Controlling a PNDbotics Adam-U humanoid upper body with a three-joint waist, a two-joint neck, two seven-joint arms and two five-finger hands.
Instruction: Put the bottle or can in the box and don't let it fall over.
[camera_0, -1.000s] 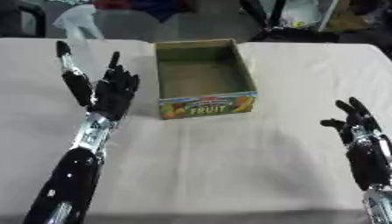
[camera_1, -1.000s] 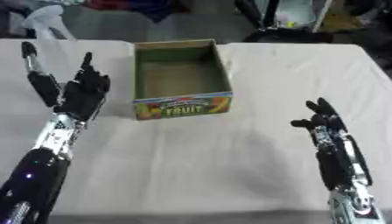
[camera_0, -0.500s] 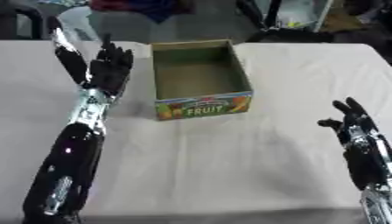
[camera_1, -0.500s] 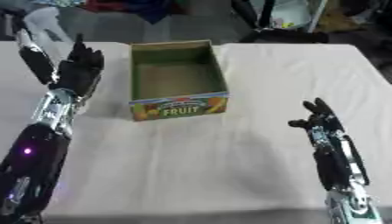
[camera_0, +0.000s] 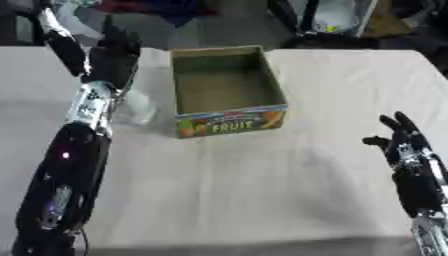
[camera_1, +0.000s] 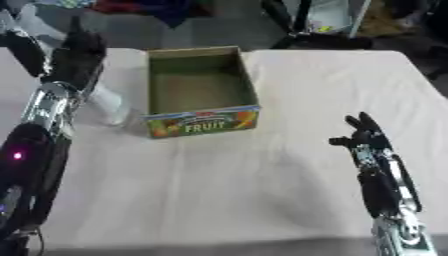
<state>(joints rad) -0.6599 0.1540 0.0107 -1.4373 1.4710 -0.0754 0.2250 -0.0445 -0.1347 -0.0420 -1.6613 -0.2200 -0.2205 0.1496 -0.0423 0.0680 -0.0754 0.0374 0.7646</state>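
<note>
The open cardboard box (camera_0: 229, 122) with a "FRUIT" label stands at the table's middle, and nothing shows inside it. A pale, see-through bottle (camera_1: 107, 103) is held off the table in my left hand, left of the box, partly hidden behind my left forearm. My left hand (camera_0: 112, 52) is raised at the far left, fingers curled, holding the bottle. My right hand (camera_0: 401, 141) hovers open at the lower right, fingers up, well away from the box.
A beige cloth covers the table (camera_0: 262, 180). Beyond the far edge are dark chair legs (camera_0: 306, 25) and clutter on the floor.
My left hand has moved up and toward the far edge, past the box's left side, and the pale bottle now shows beside the forearm. The right hand has stayed put.
</note>
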